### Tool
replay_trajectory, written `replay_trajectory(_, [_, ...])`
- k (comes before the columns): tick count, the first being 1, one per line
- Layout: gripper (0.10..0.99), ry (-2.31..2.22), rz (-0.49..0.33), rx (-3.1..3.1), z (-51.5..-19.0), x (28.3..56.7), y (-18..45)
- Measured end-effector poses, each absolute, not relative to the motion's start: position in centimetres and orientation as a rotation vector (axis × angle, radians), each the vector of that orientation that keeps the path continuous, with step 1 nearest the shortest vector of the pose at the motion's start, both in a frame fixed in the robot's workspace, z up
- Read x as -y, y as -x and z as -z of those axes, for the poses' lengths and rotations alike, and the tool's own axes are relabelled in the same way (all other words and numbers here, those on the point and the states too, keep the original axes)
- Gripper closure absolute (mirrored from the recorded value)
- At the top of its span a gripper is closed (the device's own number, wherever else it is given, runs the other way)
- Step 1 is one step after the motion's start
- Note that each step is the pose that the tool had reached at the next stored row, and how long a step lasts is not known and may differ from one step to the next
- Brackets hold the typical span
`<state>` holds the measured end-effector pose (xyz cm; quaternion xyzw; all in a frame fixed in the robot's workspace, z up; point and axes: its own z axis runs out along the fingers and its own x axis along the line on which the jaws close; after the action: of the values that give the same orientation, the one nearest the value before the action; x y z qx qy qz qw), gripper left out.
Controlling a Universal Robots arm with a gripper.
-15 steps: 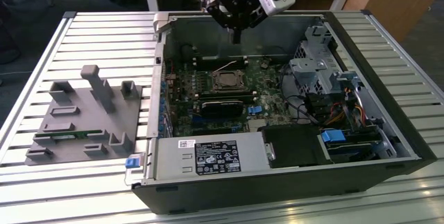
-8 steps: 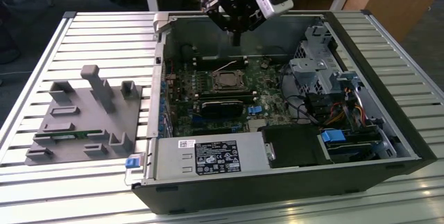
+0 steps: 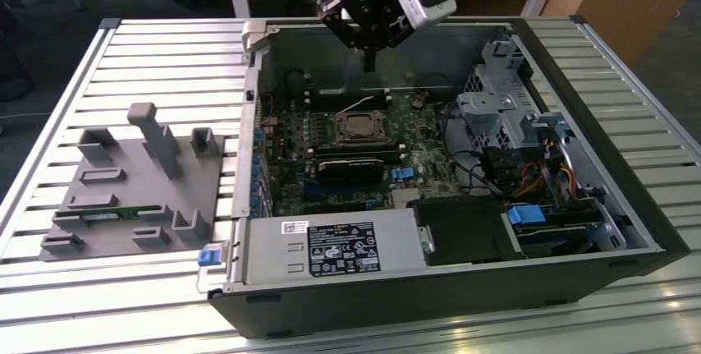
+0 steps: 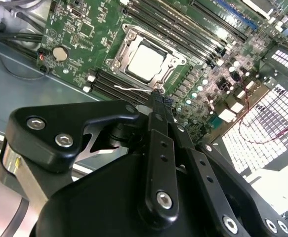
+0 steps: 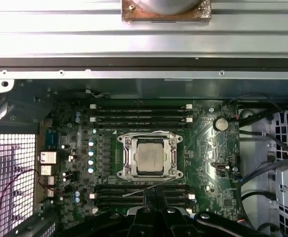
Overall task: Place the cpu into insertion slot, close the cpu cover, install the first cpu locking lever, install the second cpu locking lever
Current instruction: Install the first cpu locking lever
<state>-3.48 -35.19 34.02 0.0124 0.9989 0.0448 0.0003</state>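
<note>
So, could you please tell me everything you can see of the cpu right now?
The cpu is a small flat square chip with a dull pale-grey metallic top. It lies flat, top up, seated near the middle of the green motherboard. The cpu cover, a thin metal frame, lies around its edges, leaving the top showing through the window. The hand hangs clear of it, shut and holding nothing.

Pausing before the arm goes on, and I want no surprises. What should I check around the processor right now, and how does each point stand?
1. cpu seated flat: ok.
2. cpu cover down over it: ok.
3. locking levers latched: cannot tell; a thin pale wire shows beside the cover.
4. gripper above the motherboard, touching nothing: ok.
5. Gripper shut and empty: ok.
</note>
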Motion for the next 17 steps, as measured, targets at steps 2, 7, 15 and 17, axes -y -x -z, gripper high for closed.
replay_trajectory(2, [0.98,-0.039,-0.14,-3.138,-33.6,35.2,3.6])
replay_trajectory(7, [0.98,-0.039,-0.2,-3.135,-33.0,35.2,3.6])
replay_trajectory(15, [0.98,-0.039,-0.208,-3.134,-31.7,35.1,3.8])
replay_trajectory(17, [0.98,-0.038,-0.208,-3.134,-31.6,35.1,3.8])
